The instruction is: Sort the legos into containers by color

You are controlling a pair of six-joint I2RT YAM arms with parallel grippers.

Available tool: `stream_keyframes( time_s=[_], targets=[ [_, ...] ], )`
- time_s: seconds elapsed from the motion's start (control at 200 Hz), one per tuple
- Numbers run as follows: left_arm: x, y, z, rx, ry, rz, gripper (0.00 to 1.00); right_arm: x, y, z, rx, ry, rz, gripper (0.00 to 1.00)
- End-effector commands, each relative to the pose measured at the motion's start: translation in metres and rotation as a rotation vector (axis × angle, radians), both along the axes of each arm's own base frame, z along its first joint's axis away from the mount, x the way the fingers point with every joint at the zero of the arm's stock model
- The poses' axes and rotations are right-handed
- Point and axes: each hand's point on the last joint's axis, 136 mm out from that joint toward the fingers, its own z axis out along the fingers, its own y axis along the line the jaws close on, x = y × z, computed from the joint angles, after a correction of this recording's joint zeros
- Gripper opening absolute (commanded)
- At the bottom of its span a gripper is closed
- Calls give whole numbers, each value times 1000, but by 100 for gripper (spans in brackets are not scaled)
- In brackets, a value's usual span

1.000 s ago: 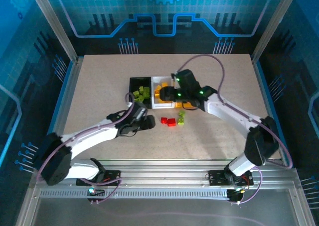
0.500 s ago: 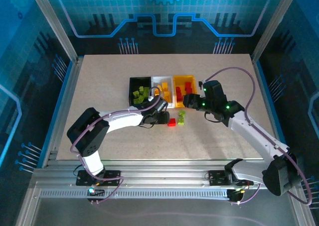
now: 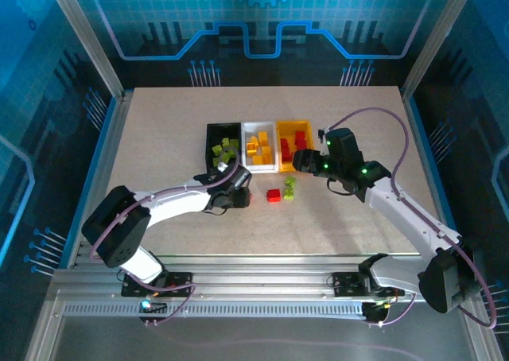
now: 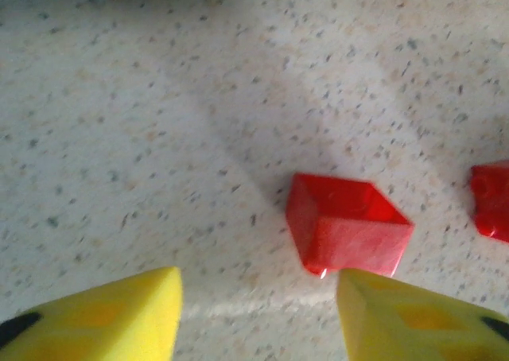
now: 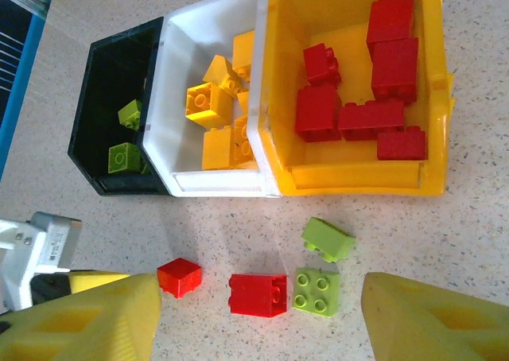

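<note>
Three joined containers hold sorted legos: the black bin [image 5: 86,126] has green ones, the white bin [image 5: 215,183] yellow-orange ones, the yellow bin [image 5: 358,178] red ones. Loose on the table in front lie a small red brick [image 5: 179,277], a larger red brick [image 5: 257,294] and two lime green bricks [image 5: 316,292] [image 5: 328,238]. My left gripper [image 4: 258,285] is open low over the table, and the small red brick [image 4: 346,234] sits just beyond its right fingertip, with nothing between the fingers. My right gripper [image 5: 261,291] hangs open above the loose bricks.
The speckled tabletop [image 3: 159,138] stretches wide around the bins. Blue-lit walls and metal rails [image 3: 262,265] enclose it. The left arm [image 3: 167,206] lies low across the near left of the table, the right arm [image 3: 398,206] across the near right.
The right arm swung from over the white bin to the right of the loose bricks, then held still. The left gripper reached toward the red bricks, narrowed, and drew back slightly left.
</note>
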Motion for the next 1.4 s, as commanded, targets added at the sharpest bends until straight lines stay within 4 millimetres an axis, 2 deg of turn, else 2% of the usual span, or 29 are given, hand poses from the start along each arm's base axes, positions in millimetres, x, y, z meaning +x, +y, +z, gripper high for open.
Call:
stream_keyframes(
  time_s=[0.0,0.09,0.225,0.325,0.505,0.795,0.865,0.945,1.031,1.046,1.086,1.191,1.291,1.396],
  targets=[
    [-5,-7,16,-32,-26,-36,68,1,-1,1,23,-5,-12,69],
    [0,-21,26,-39,-67,-75,78,1,-1,1,22,-5,-12,69],
    [16,-22,11,54,-64,-76,77,-1,-1,0,24,1,-12,70],
    [27,-20,-7,132,-49,-76,72,-3,-3,1,25,0,-13,70],
    [40,-27,-21,146,-59,-76,62,-7,-7,4,21,-10,-22,70],
    [45,-31,-18,139,-86,-86,35,-10,-10,1,13,-8,-26,70],
    [45,-32,-10,127,-93,-88,33,-10,-12,-1,12,-5,-35,70],
    [43,-38,8,85,-109,-93,31,-10,-18,0,15,-6,-55,70],
    [46,-54,37,8,-136,-104,31,-11,-25,6,15,-21,-79,70],
    [47,-58,42,-8,-141,-108,31,-14,-28,-3,6,-3,-85,70],
    [52,-68,57,-47,-152,-117,31,-16,-32,-4,2,-1,-98,70],
    [74,-103,93,-137,-194,-149,32,-20,-43,-8,-9,6,-130,70],
    [101,-133,110,-172,-225,-176,31,-25,-51,-13,-22,21,-154,70],
    [132,-155,116,-156,-257,-187,32,-28,-56,-17,-26,35,-163,70]
  ],
)
